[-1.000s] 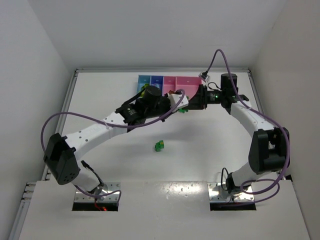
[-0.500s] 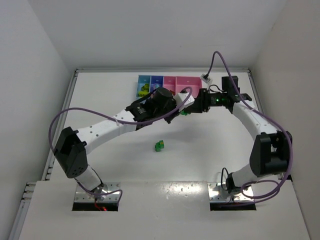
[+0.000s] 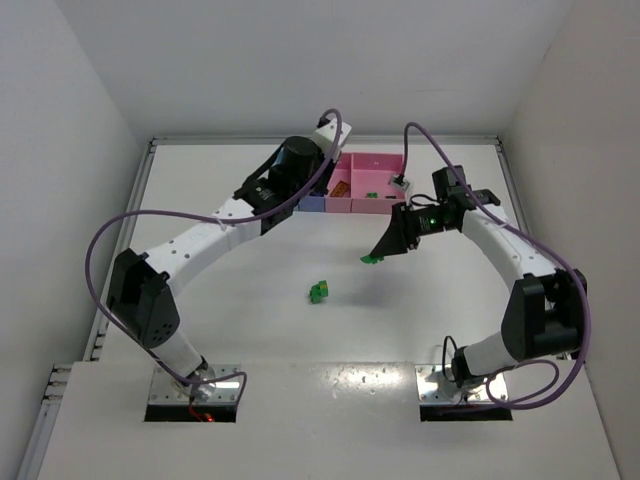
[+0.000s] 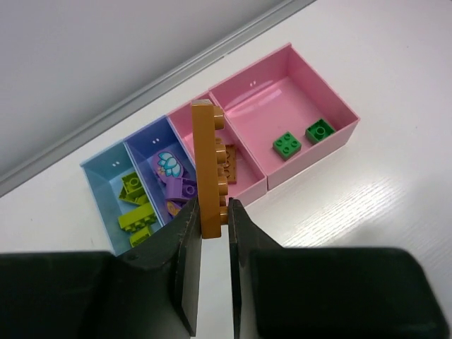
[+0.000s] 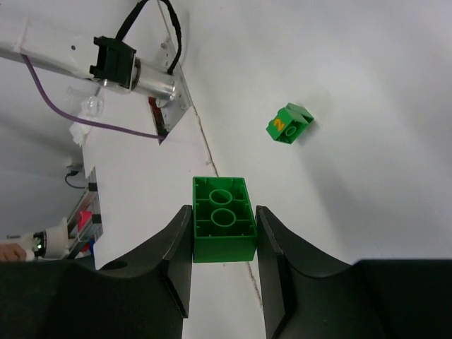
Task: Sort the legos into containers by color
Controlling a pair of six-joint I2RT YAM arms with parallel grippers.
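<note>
**Inspector:** What has altered in the last second?

**Assessor:** The arms, bunched together in front of the containers (image 4: 314,159) a second ago, have separated. The left end effector (image 4: 215,212) has swung over the bins, shut tight on an orange lego (image 4: 208,169) held on edge. The right end effector (image 5: 223,215) has drawn back over the table (image 3: 250,320), clamped on a green lego (image 5: 223,236), hollow underside to the camera.

**Inspector:** Consequence for the sort?

**Assessor:** Each arm now carries one colour. The orange piece hangs above the narrow pink bin (image 4: 251,187), which already holds orange; I judge a release is next. The green one belongs with the two green legos (image 4: 286,145) in the wide pink bin (image 4: 339,106). A loose green lego (image 3: 319,291) lies on the table, well apart from the bins.

**Inspector:** Materials?

**Assessor:** Hard, glossy moulded plastic throughout: studded, square-edged bricks; thin-walled, open-topped joined bins. Table matt white.
</note>
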